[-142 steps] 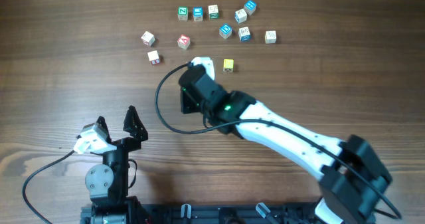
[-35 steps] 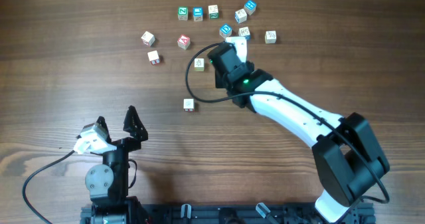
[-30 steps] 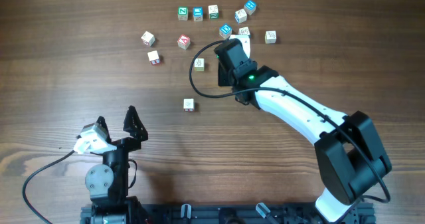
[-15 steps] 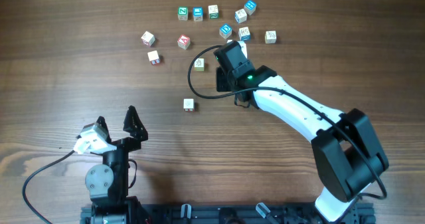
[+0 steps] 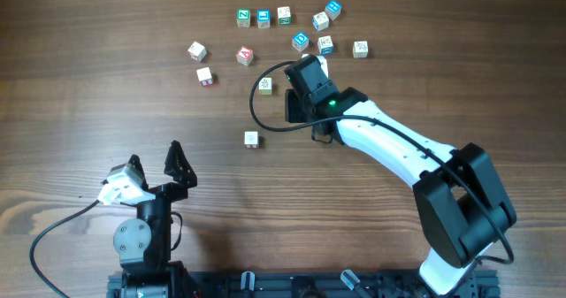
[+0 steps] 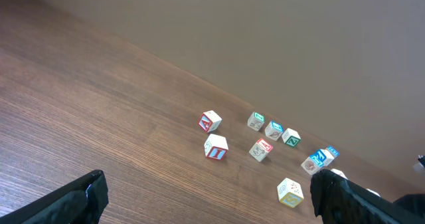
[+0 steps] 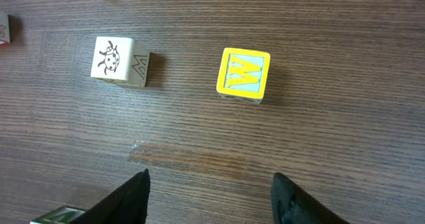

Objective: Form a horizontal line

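In the right wrist view a yellow-framed cube [image 7: 243, 74] with an M stands on the wood. A cream ladybug cube [image 7: 118, 61] sits to its left, roughly level with it, with a gap between them. My right gripper [image 7: 212, 197] hovers just short of them, open, with nothing between its fingers [image 7: 129, 196]. From overhead the right gripper [image 5: 309, 70] covers the yellow cube, and the cream cube [image 5: 264, 85] shows to its left. A white cube [image 5: 251, 139] lies alone nearer the front. My left gripper [image 5: 155, 167] rests open at the front left.
Several more cubes lie scattered along the back: green [image 5: 243, 17], blue [image 5: 263, 18] and red-marked [image 5: 245, 56] ones. The left wrist view shows the same cluster [image 6: 265, 134] far ahead of the open left gripper [image 6: 212, 204]. A black cable [image 5: 256, 112] loops beside the right arm.
My right gripper's jaws have spread wider and its head has moved toward the back right. The cubes and the left arm have not moved.
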Available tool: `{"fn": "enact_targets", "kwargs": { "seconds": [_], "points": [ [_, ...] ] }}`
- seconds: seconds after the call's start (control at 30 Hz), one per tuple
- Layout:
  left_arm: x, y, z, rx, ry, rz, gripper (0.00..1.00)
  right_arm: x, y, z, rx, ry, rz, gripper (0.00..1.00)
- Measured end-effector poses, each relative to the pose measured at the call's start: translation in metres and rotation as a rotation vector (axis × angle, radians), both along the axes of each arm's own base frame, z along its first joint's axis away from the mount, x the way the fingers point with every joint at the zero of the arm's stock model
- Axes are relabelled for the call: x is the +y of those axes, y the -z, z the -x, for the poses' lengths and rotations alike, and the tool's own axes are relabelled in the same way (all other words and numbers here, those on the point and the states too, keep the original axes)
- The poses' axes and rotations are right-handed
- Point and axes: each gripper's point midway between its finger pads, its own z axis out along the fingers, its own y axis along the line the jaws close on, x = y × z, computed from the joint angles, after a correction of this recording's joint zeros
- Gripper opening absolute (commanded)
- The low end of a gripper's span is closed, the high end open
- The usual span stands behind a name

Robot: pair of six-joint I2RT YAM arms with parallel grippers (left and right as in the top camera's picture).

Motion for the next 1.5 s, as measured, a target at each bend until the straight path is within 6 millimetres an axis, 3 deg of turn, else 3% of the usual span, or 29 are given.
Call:
{"fn": "enact_targets", "kwargs": {
  "seconds": [0.17,0.27,0.37,0.47,0.6,0.8,0.87,0.93,1.1,1.5],
  "points": [
    [0.000,0.000,0.000,0.000,0.000,0.000,1.00,0.000,0.000,0.000,0.002,0.002,-0.001,0.54],
    [0.000,0.000,0.000,0.000,0.000,0.000,1.00,-0.006,0.000,0.009,0.057,-0.023,0.041,0.38],
    [0.000,0.000,0.000,0.000,0.000,0.000,1.00,-0.006,-0.025,0.001,0.089,-0.041,0.043,0.13],
    [0.000,0.000,0.000,0.000,0.000,0.000,1.00,-0.007,-0.073,-0.018,0.058,-0.025,-0.003,0.09],
    [0.000,0.000,0.000,0.000,0.000,0.000,1.00,-0.005,-0.101,-0.022,0.050,-0.026,-0.028,0.24],
    [0.000,0.000,0.000,0.000,0.000,0.000,1.00,-0.002,-0.103,-0.023,0.047,-0.038,-0.035,0.45],
    [0.000,0.000,0.000,0.000,0.000,0.000,1.00,0.000,-0.093,-0.026,0.062,-0.037,-0.029,0.75],
    [0.000,0.000,0.000,0.000,0.000,0.000,1.00,0.003,-0.071,-0.030,0.097,-0.025,-0.017,0.99],
    [0.000,0.000,0.000,0.000,0.000,0.000,1.00,0.003,-0.028,-0.037,0.148,-0.017,0.034,1.00],
    [0.000,0.000,0.000,0.000,0.000,0.000,1.00,-0.008,-0.002,-0.054,0.154,0.021,0.046,1.00]
  ]
}}
